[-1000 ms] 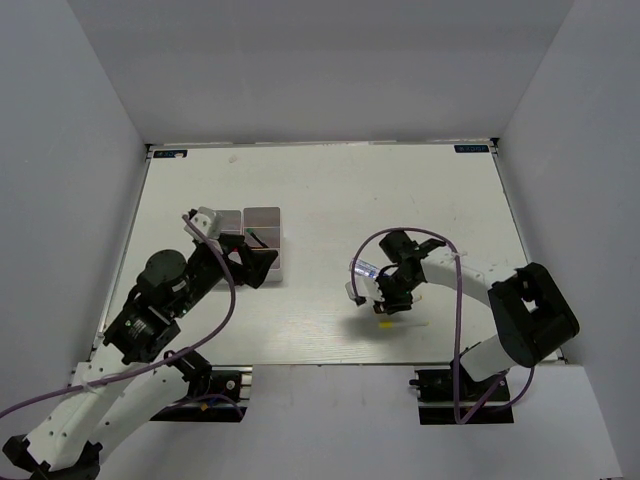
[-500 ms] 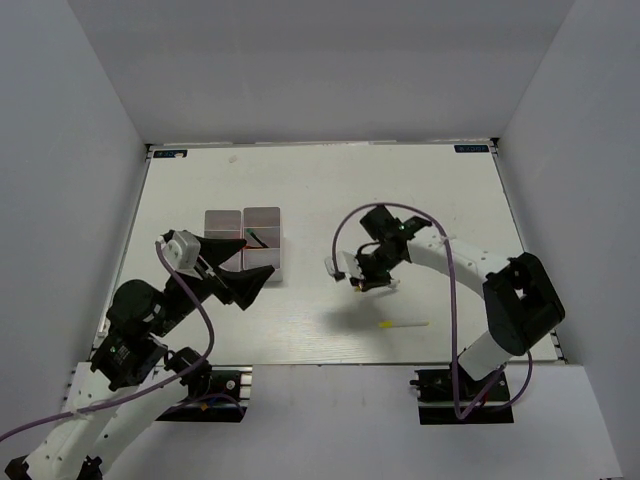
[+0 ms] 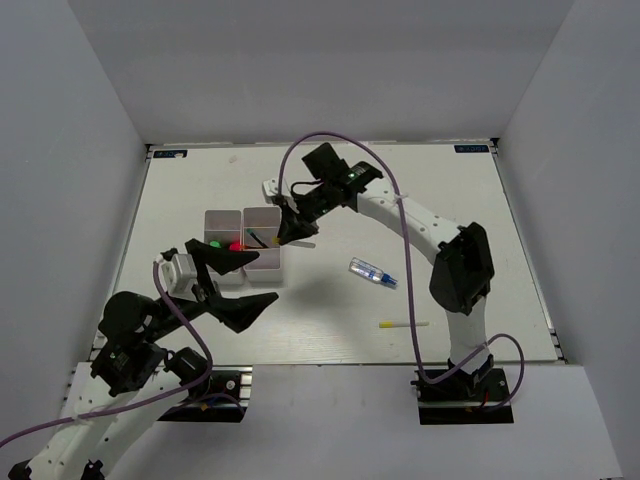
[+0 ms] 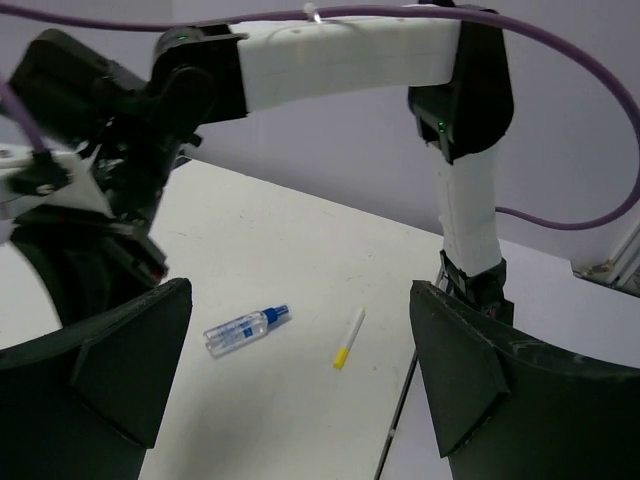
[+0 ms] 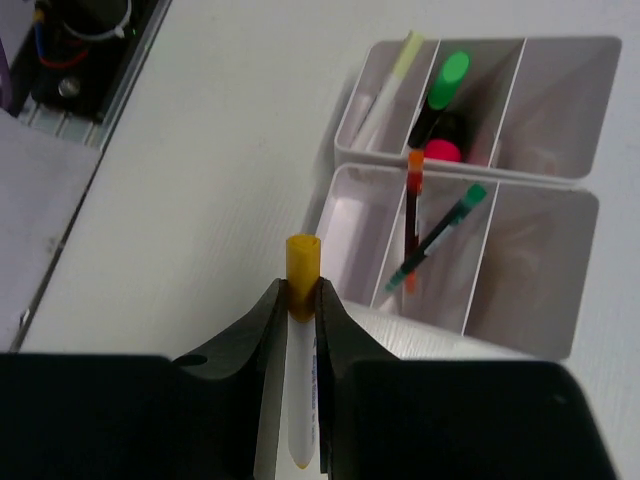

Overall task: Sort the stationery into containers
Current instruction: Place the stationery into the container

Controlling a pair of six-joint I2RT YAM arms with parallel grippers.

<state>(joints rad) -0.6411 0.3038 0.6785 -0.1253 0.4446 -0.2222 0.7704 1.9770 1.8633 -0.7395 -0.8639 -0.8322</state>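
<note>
Step in hand: carrying one item to the bins. Right gripper (image 5: 300,292) is closed down narrow on a yellow-capped white marker (image 5: 302,255), cap end sticking out past the fingertips, barrel pinched between them. In the overhead view it hangs at the right edge of the bins (image 3: 222,218), just beside them, not yet over a compartment. Left gripper (image 3: 270,277) is spread wide with nothing in it, near the front of the bins. Already sorted: a red pen (image 5: 412,225) in the nearer row, a green-tipped highlighter (image 5: 447,80) in the farther row, a pale yellow-capped stick in the compartment next to it. Out on the table (image 3: 330,190): a clear-blue tube (image 3: 373,272) and a second yellow-capped marker (image 3: 403,324), well apart from the bins. Next move, as I judge it: shift over the compartment with the matching pale stick, tip the barrel to lie along it, then open. Writing: blue print on the held barrel and the tube's label, both too small to read.
</note>
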